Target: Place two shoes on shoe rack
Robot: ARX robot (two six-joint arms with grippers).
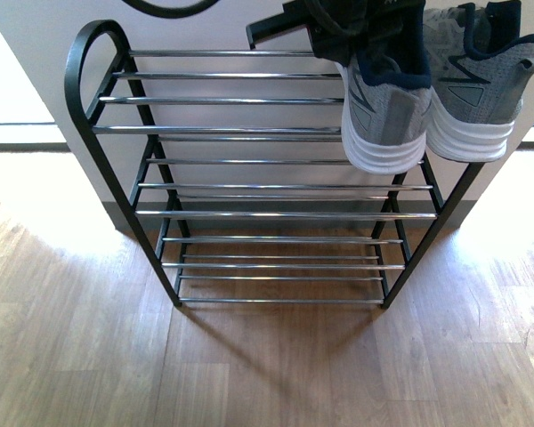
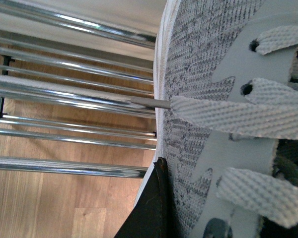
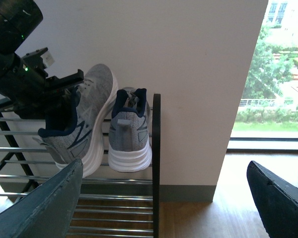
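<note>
shoes [image 1: 467,98], counted at two: both grey knit sneakers with thick white soles, white laces and dark blue lining at the collar. one shoe rack [image 1: 231,130], black frame with a looped left end, four tiers of thin chrome bars as far as the front view shows, set against a white wall [image 1: 214,27] on a wood floor [image 1: 267,374].

resting sneaker [image 1: 481,84] [image 3: 130,134]: sits upright on its sole at the right end of the top tier, just beside the rack's right side frame [image 3: 156,163]. heel toward the robot, toe toward the wall, long axis running front to back across the bars.

held sneaker [image 1: 387,107] [image 3: 87,121]: hangs just left of the other, above the same top tier. pitched, with toe raised toward the wall and heel low over the front bars; long axis again front to back, white sole turned partly toward its neighbour. cannot tell whether the heel touches the bars, or whether the two shoes touch.

left gripper [image 1: 356,36] [image 3: 72,91]: clamped on the held sneaker at the collar. in the left wrist view, one dark finger [image 2: 151,208] pressed against the knit side [image 2: 188,74], laces and chrome bars [image 2: 64,94] close by.

right gripper [image 3: 164,171]: spread wide, holding nothing, fingers [image 3: 44,208] well apart, back from the rack's right end and facing both heels.
</note>
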